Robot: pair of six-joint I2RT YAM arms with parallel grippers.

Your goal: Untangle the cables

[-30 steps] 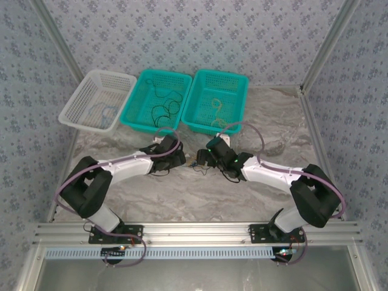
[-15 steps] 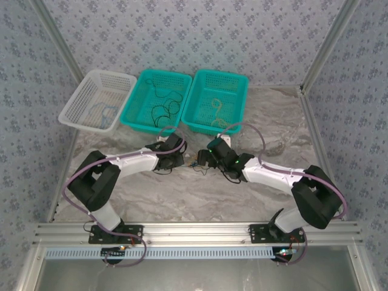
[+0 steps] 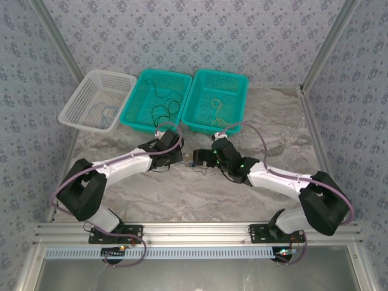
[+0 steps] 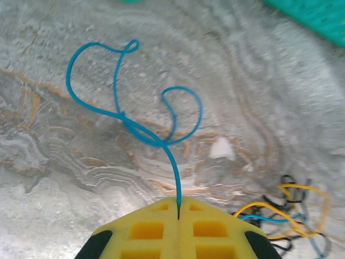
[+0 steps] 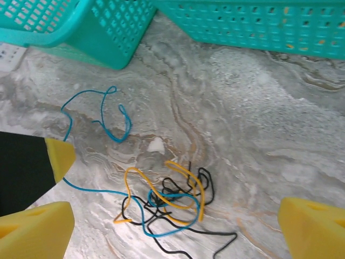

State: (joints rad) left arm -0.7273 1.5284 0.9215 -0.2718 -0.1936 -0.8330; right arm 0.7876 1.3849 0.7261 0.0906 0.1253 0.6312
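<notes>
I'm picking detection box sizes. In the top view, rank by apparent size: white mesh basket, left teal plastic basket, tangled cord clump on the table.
Largest, alike, unranked: left teal plastic basket and white mesh basket.
Smallest: tangled cord clump.

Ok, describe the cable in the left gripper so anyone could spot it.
On the marble-patterned table, before the teal baskets, sits a small tangle. Beside it, a thin blue cable spreads in open loops, pinched in the shut left gripper; the tangle itself is clumped, mostly black and yellow.
</notes>
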